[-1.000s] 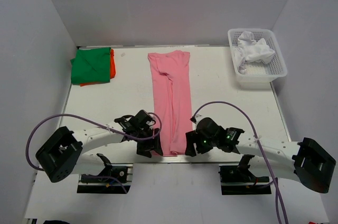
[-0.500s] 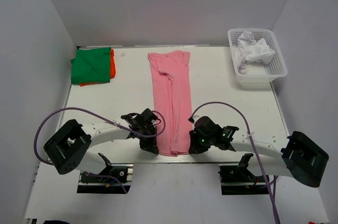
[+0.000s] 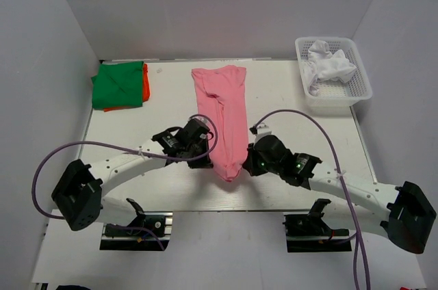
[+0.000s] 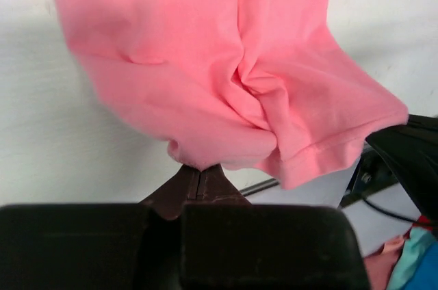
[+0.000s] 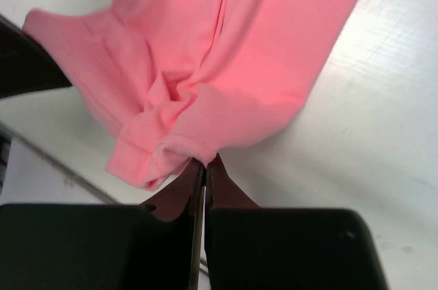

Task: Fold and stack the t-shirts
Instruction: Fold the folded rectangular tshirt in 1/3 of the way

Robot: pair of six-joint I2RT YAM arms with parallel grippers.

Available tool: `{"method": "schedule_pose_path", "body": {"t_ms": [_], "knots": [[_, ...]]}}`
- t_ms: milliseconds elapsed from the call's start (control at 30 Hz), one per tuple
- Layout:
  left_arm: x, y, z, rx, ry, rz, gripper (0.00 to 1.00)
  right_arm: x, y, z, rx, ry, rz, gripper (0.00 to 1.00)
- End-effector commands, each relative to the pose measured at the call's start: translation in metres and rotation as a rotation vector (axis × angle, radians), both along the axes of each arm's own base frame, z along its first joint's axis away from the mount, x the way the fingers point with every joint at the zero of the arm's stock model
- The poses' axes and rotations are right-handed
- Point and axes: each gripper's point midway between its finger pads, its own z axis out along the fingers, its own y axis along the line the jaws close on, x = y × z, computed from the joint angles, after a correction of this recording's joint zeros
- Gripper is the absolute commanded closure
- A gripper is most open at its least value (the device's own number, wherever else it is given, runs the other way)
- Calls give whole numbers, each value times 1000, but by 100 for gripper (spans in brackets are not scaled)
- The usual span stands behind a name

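shirt [image 3: 222, 102] lies centre, folded stack [image 3: 118, 85] back left, basket [image 3: 331, 103] back right.

A white table [image 3: 164, 119] fills the floor of the booth. Down its middle a pink t-shirt [image 3: 226, 98] lies lengthwise, folded narrow, its far end flat on the surface and its near end raised off it. In the far left corner a folded orange t-shirt [image 3: 146, 81] rests on the table under a folded green t-shirt [image 3: 118, 85]. At the far right stands a white plastic basket [image 3: 335, 106].
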Motion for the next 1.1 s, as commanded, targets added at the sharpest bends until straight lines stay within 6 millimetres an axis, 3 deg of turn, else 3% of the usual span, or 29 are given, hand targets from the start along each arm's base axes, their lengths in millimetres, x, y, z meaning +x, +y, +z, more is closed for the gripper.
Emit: {"method": "schedule_pose_path", "body": {"t_ms": [0, 67, 100, 167, 200, 267, 300, 367, 400, 433, 500, 533, 567, 600, 667, 767, 800, 833, 1000, 1067], "knots": [[32, 0, 23, 44, -82, 80, 100, 45, -3, 34, -32, -157, -117, 100], [45, 2, 28, 91, -92, 112, 100, 66, -10, 45, -65, -214, -181, 100], [65, 0, 37, 120, -132, 141, 100, 76, -7, 47, -86, -226, -194, 100], [82, 3, 41, 154, -151, 171, 100, 94, -9, 54, -99, -253, -234, 100], [94, 0, 51, 151, -167, 190, 100, 107, -6, 71, -76, -290, -249, 100], [113, 5, 45, 188, -157, 217, 100, 121, -5, 69, -90, -291, -262, 100], [125, 4, 55, 186, -178, 229, 100, 134, -3, 86, -64, -324, -281, 100], [145, 8, 59, 190, -186, 254, 100, 147, -1, 82, -81, -331, -286, 100], [152, 9, 62, 192, -194, 256, 100, 161, -5, 92, -67, -349, -319, 100], [159, 11, 64, 194, -203, 256, 100, 168, -1, 85, -74, -339, -316, 100], [179, 16, 71, 195, -226, 285, 100, 185, -2, 98, -57, -359, -331, 100], [184, 17, 72, 197, -228, 275, 100, 191, -1, 88, -81, -343, -323, 100], [192, 12, 78, 171, -242, 270, 100, 198, 1, 93, -64, -343, -321, 100], [200, 13, 70, 177, -231, 267, 100, 206, 1, 96, -70, -354, -319, 100], [213, 11, 74, 171, -244, 259, 100, 218, 5, 87, -74, -339, -303, 100], [227, 14, 63, 184, -226, 268, 100, 235, 8, 81, -84, -329, -293, 100], [235, 16, 63, 172, -229, 278, 100, 245, 5, 86, -76, -337, -307, 100], [236, 13, 62, 170, -228, 262, 100, 247, 9, 74, -85, -312, -291, 100], [252, 17, 41, 167, -197, 258, 100, 264, 12, 63, -67, -271, -273, 100], [260, 10, 43, 141, -213, 254, 100, 272, 10, 56, -70, -258, -286, 100]]}}
